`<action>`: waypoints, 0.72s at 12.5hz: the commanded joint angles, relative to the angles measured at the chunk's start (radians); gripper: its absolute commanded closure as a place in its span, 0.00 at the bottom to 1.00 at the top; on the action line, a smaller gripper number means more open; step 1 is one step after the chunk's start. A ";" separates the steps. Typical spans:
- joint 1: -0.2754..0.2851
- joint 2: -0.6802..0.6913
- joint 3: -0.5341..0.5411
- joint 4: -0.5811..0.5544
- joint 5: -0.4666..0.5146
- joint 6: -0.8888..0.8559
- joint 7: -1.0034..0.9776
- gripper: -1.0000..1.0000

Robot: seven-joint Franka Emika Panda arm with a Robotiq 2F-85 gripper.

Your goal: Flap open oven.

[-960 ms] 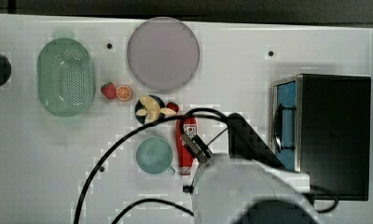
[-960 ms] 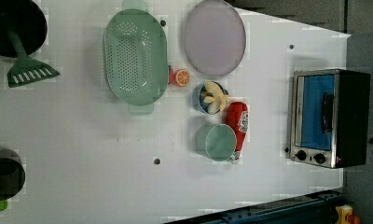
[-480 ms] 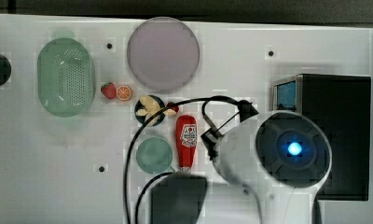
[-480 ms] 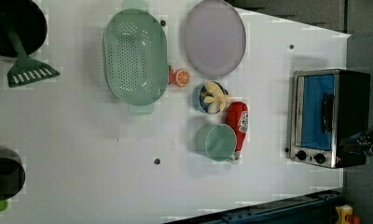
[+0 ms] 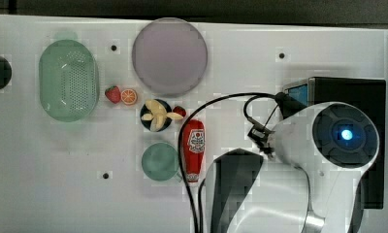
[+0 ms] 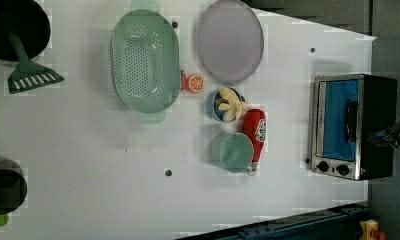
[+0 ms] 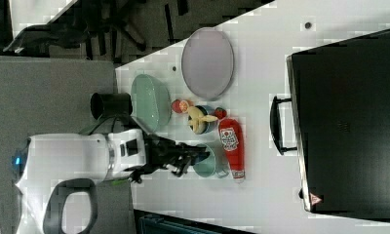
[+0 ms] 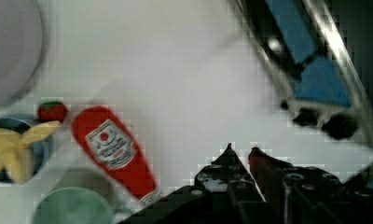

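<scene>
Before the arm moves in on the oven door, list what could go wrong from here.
1. The oven door is shut, and its handle is a slim bar that the pincer could slip off.
2. The ketchup bottle and green cup lie close to the pincer, so a low sweep could knock them.
3. The black cable loops above the table and may snag.

One oven (image 6: 353, 125), one ketchup bottle (image 6: 255, 134), one green cup (image 6: 236, 152)
</scene>
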State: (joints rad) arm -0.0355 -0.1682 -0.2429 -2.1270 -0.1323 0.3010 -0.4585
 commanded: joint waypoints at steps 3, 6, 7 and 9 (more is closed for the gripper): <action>-0.011 0.063 -0.099 -0.048 -0.039 0.242 -0.489 0.82; -0.015 0.123 -0.157 -0.060 -0.039 0.349 -0.601 0.82; -0.015 0.146 -0.172 -0.062 -0.038 0.368 -0.620 0.82; -0.016 0.185 -0.198 -0.071 -0.032 0.397 -0.647 0.82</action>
State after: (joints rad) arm -0.0449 0.0246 -0.4365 -2.1953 -0.1676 0.6885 -1.0264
